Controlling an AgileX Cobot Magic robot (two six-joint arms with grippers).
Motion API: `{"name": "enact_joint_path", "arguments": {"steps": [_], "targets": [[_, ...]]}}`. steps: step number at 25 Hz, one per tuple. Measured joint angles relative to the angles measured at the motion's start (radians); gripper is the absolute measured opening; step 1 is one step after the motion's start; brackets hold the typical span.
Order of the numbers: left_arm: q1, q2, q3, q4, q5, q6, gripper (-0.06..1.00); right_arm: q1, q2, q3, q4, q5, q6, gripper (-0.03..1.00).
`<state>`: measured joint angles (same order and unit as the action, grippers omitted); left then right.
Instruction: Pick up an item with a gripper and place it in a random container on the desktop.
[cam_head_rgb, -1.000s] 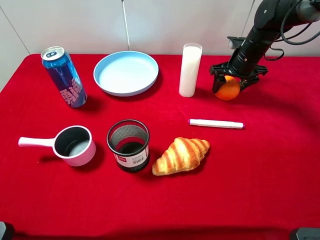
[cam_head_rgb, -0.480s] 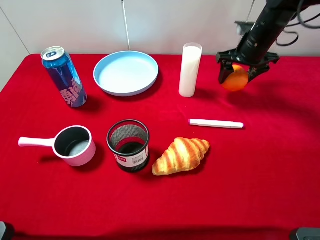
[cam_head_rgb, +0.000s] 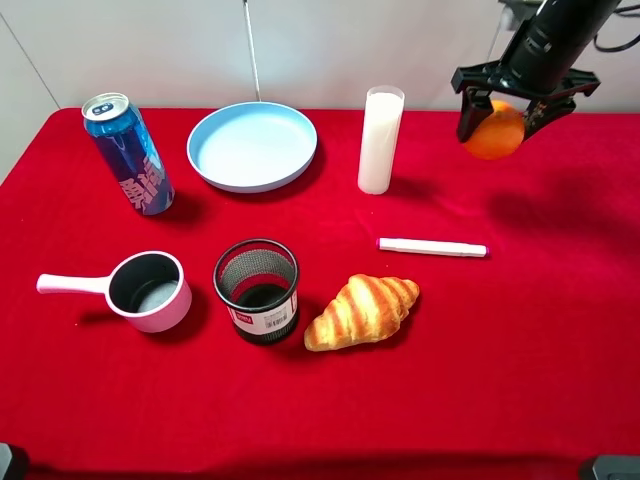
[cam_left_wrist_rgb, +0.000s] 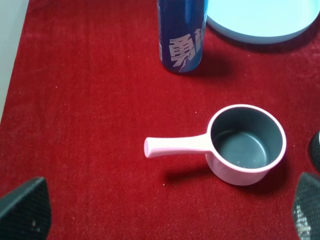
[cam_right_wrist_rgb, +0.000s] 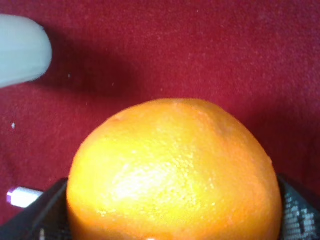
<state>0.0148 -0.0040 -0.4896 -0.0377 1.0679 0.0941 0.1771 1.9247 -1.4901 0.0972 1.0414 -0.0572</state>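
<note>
The orange fruit (cam_head_rgb: 493, 134) hangs in the air above the red desktop (cam_head_rgb: 520, 330) at the far right, clamped in my right gripper (cam_head_rgb: 502, 122). In the right wrist view the orange (cam_right_wrist_rgb: 172, 170) fills the frame between the black fingers (cam_right_wrist_rgb: 300, 212). The light-blue plate (cam_head_rgb: 252, 145) lies empty at the far middle-left, well left of the orange, and its edge shows in the left wrist view (cam_left_wrist_rgb: 260, 20). My left gripper (cam_left_wrist_rgb: 165, 220) is open and empty, high over the cloth near the pink pot (cam_left_wrist_rgb: 245, 145).
A tall white glass (cam_head_rgb: 380, 140) stands between the plate and the orange. A white marker (cam_head_rgb: 432, 247) lies in front of it. A blue can (cam_head_rgb: 128, 153) stands at the far left; the pink pot (cam_head_rgb: 150, 290), a black mesh cup (cam_head_rgb: 257, 290) and a croissant (cam_head_rgb: 362, 310) stand nearer.
My right gripper has lifted the orange off the cloth and carried it up and to the right. Nothing else on the table has moved.
</note>
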Motion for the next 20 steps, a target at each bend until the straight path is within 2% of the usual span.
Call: {"name": "enact_joint_path", "arguments": {"steps": [6, 12, 20], "targets": [[0.000, 0.000, 0.000, 0.000, 0.000, 0.000, 0.96, 0.013, -0.063, 0.000, -0.017, 0.059, 0.015, 0.55], [0.000, 0.000, 0.000, 0.000, 0.000, 0.000, 0.96, 0.087, -0.127, 0.000, -0.082, 0.083, 0.064, 0.55], [0.000, 0.000, 0.000, 0.000, 0.000, 0.000, 0.96, 0.169, -0.188, -0.004, -0.097, 0.131, 0.106, 0.55]]}}
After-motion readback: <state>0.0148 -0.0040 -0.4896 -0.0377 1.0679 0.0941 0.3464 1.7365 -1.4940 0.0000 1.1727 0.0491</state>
